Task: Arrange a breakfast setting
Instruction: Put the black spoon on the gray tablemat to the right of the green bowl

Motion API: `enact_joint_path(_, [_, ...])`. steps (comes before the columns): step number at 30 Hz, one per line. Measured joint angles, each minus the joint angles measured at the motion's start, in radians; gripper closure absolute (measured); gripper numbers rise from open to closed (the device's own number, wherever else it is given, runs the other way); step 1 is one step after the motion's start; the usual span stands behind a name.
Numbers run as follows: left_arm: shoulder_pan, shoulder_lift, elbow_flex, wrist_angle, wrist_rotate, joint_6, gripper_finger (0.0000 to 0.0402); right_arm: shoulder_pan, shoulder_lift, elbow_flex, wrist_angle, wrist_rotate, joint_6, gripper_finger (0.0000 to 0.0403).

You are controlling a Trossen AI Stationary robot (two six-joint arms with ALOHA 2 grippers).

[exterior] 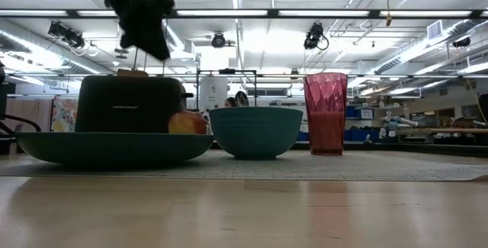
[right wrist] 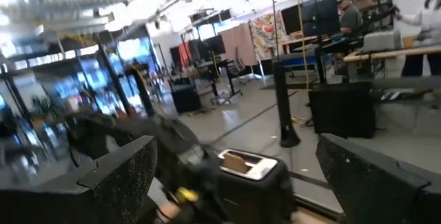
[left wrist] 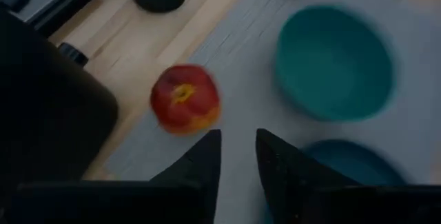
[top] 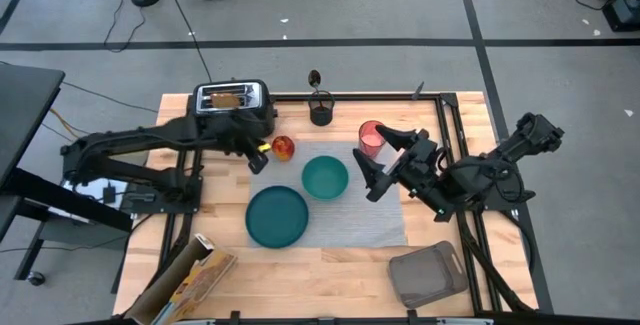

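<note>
Wooden bench carries the placemat; the apple lies at its far left corner. Left end effector hovers beside it, slightly parted, empty; right end effector waits open. Probably toast comes next.

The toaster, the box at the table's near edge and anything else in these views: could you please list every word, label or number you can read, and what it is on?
No text can be read in any view.
Toaster: a faint line of lettering on its front in the low view, too small to read.
Cardboard box: printed face in the high view, too small to read.
Posters in the room behind, right wrist view: blurred, unreadable.
</note>
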State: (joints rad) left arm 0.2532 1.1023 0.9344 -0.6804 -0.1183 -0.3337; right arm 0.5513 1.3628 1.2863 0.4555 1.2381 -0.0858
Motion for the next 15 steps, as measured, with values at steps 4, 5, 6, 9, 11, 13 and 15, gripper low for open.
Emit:
enact_joint_path(4, [-0.018, -0.055, 0.101, -0.083, 0.007, -0.098, 0.0255, -0.022, -0.008, 0.057, -0.155, -0.004, 0.029, 0.0005])
enact_joint_path(5, [-0.013, -0.060, 0.140, -0.089, 0.008, -0.112, 0.0244, -0.031, -0.009, 0.072, -0.186, -0.009, 0.037, 0.0005])
enact_joint_path(6, [-0.001, -0.063, 0.178, -0.093, 0.005, -0.126, 0.0235, -0.044, -0.010, 0.087, -0.220, -0.018, 0.043, 0.0005])
enact_joint_path(9, [0.028, -0.062, 0.290, -0.098, -0.008, -0.128, 0.0220, -0.101, -0.011, 0.144, -0.396, -0.104, 0.131, 0.0005])
enact_joint_path(11, [0.041, -0.062, 0.349, -0.090, -0.007, -0.122, 0.0217, -0.169, -0.009, 0.192, -0.594, -0.212, 0.270, 0.0008])
enact_joint_path(13, [0.045, -0.063, 0.402, -0.091, -0.003, -0.103, 0.0217, -0.249, 0.001, 0.240, -0.788, -0.313, 0.397, 0.0011])
enact_joint_path(15, [0.043, -0.073, 0.447, -0.095, 0.009, -0.075, 0.0216, -0.327, 0.015, 0.272, -0.911, -0.413, 0.453, 0.0016])
